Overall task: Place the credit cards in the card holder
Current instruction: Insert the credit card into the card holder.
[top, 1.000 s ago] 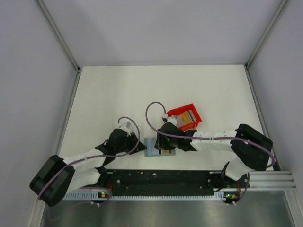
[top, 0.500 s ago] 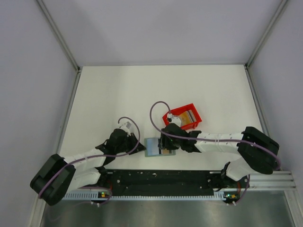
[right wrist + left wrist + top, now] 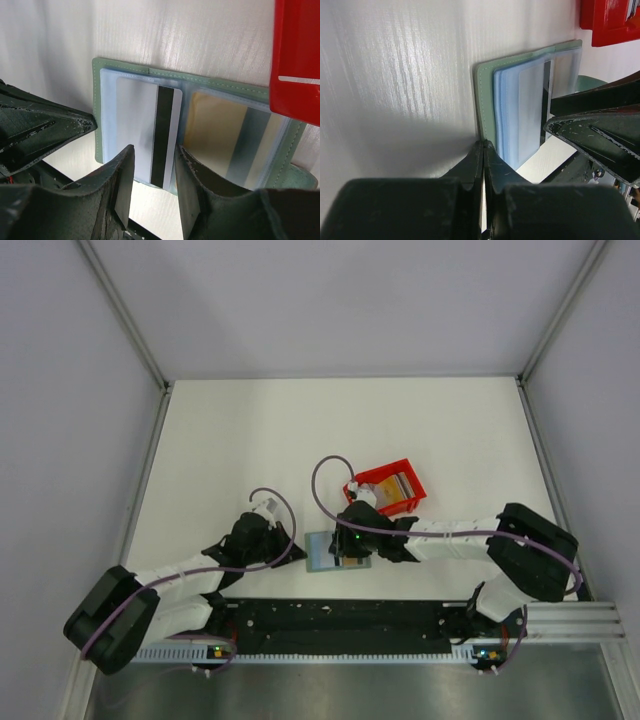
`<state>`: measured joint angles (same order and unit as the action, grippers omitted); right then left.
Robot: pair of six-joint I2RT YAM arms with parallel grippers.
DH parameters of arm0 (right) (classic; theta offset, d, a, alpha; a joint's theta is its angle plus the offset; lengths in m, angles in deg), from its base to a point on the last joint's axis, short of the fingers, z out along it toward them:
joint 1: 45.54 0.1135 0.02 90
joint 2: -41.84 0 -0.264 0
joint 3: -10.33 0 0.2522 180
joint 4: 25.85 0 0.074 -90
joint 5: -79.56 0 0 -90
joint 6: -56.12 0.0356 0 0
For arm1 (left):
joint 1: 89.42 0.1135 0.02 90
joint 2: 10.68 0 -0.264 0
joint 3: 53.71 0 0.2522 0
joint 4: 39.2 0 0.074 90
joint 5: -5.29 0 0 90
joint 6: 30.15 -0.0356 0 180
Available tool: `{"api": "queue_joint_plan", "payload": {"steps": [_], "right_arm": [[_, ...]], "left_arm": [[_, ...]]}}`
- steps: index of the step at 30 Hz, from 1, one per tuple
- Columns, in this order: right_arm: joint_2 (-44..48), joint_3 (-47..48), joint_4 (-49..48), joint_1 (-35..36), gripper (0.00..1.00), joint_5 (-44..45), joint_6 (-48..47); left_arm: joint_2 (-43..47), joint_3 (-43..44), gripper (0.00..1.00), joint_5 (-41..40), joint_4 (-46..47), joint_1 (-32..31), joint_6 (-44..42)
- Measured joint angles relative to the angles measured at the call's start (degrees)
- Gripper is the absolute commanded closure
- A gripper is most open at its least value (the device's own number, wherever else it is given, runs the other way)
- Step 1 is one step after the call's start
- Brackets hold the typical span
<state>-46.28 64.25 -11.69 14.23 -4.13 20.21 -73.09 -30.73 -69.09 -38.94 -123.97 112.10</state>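
Note:
The card holder (image 3: 320, 552) lies open on the table in front of the arm bases, green cover (image 3: 484, 90) down and pale blue pockets up. A whitish credit card (image 3: 142, 130) with a black stripe sits in its left pocket. A tan credit card (image 3: 215, 130) shows through the right pocket. My left gripper (image 3: 484, 145) is shut on the edge of the card holder's (image 3: 97, 100) cover. Directly above the whitish card, my right gripper (image 3: 152, 167) hangs open, its fingers astride the card's near end. More credit cards (image 3: 396, 483) stand in the red bin.
The red plastic bin (image 3: 388, 490) stands just behind and to the right of the card holder, close to the right wrist; its corner shows as red bin (image 3: 295, 60). The arms' black base rail (image 3: 330, 615) runs right in front of the card holder.
My left gripper's jaws have closed onto the card holder's edge. The right gripper is still over the holder and its jaws have narrowed a little.

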Motion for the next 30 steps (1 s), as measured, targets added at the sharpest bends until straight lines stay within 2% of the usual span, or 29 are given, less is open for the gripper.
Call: {"api": "queue_joint_plan", "payload": {"steps": [21, 30], "right_arm": [[-2.1, 1.1, -1.9, -0.3, 0.66, -3.3, -1.1], [-2.5, 1.1, -2.4, -0.3, 0.73, -3.7, 0.1]], "left_arm": [[-1.6, 1.1, 1.00, 0.0, 0.1, 0.0, -0.9], [-1.6, 1.1, 1.00, 0.0, 0.1, 0.0, -0.9]]}}
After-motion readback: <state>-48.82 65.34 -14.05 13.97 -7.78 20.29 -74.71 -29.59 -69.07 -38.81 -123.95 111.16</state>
